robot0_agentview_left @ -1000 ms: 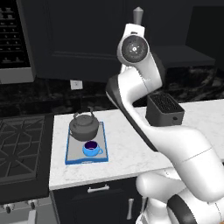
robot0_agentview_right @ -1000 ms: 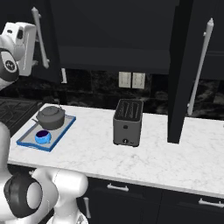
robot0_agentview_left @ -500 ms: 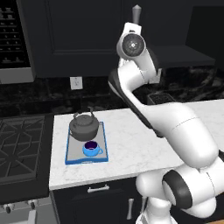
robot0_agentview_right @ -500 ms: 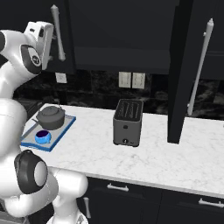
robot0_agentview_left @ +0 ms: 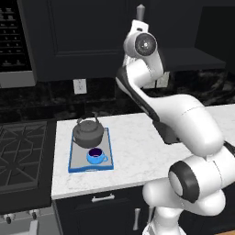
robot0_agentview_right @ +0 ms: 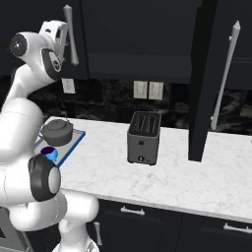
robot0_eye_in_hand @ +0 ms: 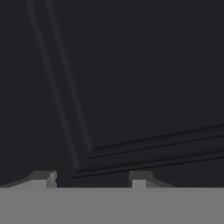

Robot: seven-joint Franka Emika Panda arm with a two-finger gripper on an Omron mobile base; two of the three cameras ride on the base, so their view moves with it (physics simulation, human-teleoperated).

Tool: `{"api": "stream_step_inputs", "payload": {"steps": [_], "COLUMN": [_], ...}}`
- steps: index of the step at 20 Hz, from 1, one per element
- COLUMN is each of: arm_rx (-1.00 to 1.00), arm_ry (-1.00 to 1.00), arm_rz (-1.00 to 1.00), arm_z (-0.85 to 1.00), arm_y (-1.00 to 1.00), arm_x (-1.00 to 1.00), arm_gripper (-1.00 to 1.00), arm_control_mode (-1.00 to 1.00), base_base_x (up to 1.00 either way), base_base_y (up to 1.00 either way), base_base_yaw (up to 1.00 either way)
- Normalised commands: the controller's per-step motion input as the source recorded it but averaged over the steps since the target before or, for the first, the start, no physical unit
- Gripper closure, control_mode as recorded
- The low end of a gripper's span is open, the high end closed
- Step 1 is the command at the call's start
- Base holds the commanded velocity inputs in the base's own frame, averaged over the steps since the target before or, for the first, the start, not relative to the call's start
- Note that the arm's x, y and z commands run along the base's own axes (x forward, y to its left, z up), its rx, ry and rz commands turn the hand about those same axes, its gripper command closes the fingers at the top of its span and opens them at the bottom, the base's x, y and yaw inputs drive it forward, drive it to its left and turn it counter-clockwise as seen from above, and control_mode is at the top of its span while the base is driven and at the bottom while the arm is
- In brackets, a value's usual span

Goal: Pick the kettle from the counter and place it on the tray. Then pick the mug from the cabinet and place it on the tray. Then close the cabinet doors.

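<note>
The dark grey kettle [robot0_agentview_left: 88, 133] [robot0_agentview_right: 57, 132] and the small blue mug [robot0_agentview_left: 95, 157] [robot0_agentview_right: 48, 152] both sit on the blue-rimmed tray [robot0_agentview_left: 72, 158] [robot0_agentview_right: 75, 141] on the white marble counter [robot0_agentview_left: 133, 147] [robot0_agentview_right: 187, 172]. My arm is raised high, and my gripper [robot0_eye_in_hand: 92, 178] [robot0_agentview_right: 61, 33] points at the black panel of the left cabinet door [robot0_eye_in_hand: 144, 74], beside its silver bar handle [robot0_agentview_right: 70, 34] [robot0_agentview_left: 140, 11]. The fingertips [robot0_eye_in_hand: 43, 178] stand apart with nothing between them. The right cabinet door [robot0_agentview_right: 202, 78] stands swung out, edge-on, showing its handle [robot0_agentview_right: 226, 74].
A black toaster [robot0_agentview_right: 143, 138] stands mid-counter below the open cabinet [robot0_agentview_right: 142, 59]. A gas hob [robot0_agentview_left: 20, 151] lies left of the counter. Wall outlets [robot0_agentview_right: 147, 90] are on the dark backsplash. Dark drawers [robot0_agentview_right: 147, 216] run under the counter.
My arm has swung right at the upper cabinet, and the left door's handle has moved right with it, so that door has turned toward the cabinet front. Kettle, mug and tray have not moved.
</note>
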Motion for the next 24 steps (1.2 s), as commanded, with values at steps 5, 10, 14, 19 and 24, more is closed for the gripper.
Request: {"api": "stream_step_inputs", "payload": {"steps": [5, 10, 14, 19, 24], "arm_rx": [0.00, 0.00, 0.00, 0.00, -0.02], "arm_ry": [0.06, 0.11, 0.05, 0.00, 0.00], "arm_rz": [0.16, 0.18, 0.24, 0.30, 0.30], "arm_z": [-0.20, 0.04, 0.05, 0.00, 0.00], "arm_y": [0.23, 0.32, 0.29, 0.18, 0.09], "arm_x": [0.07, -0.28, -0.54, -0.74, -0.89], "arm_gripper": [-1.00, -1.00, -1.00, -1.00, -1.00], "arm_control_mode": [-1.00, -1.00, -1.00, -1.00, -1.00], "base_base_x": [0.00, 0.00, 0.00, 0.00, 0.00], "base_base_y": [0.00, 0.00, 0.00, 0.00, 0.00], "base_base_yaw": [0.00, 0.00, 0.00, 0.00, 0.00]}}
